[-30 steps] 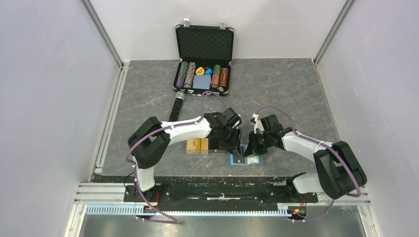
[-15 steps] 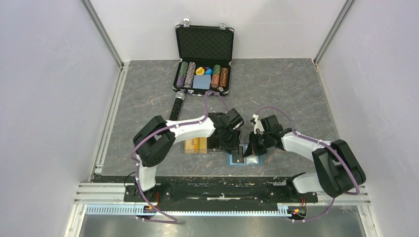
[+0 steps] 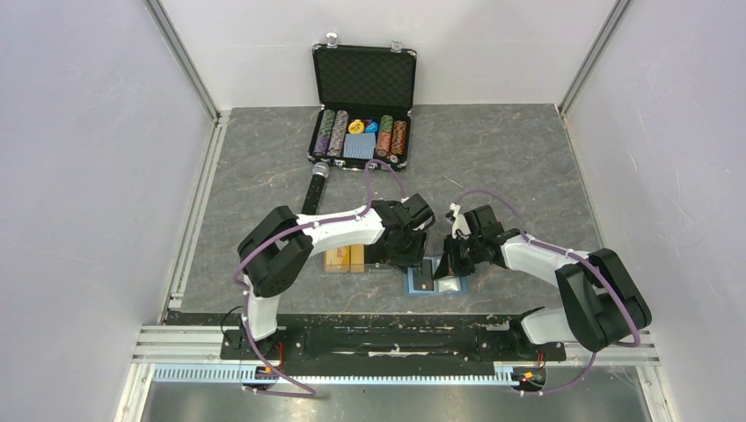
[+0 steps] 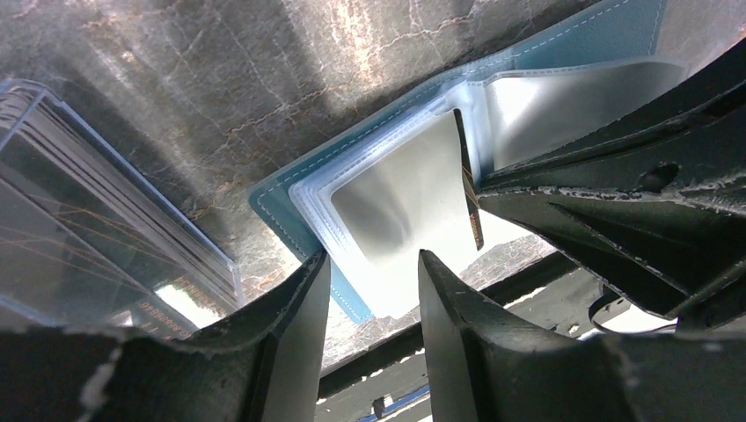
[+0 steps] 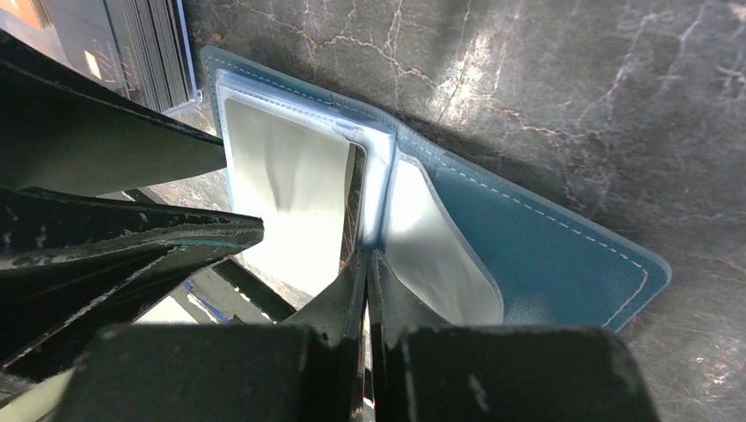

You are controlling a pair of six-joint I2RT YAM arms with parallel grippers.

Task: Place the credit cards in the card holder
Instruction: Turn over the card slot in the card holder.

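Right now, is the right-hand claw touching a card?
Touching. The right wrist view shows the right gripper shut, pinching the credit card over the open card holder.

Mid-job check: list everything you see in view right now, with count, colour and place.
card holder: one, teal-blue, lying open near the front edge, clear sleeves showing
credit card: one, orange-brown, edge-on over the sleeves
clear box: one, transparent, left of the card holder
orange cards: count unclear, in the clear box
chip case: one, black, open, far edge
poker chips: several rows, mixed colours, inside the chip case
black stick: one, silver-tipped, in front of the chip case
table: one, grey marbled
left gripper: open, tips at the left sleeve
right gripper: shut on the credit card
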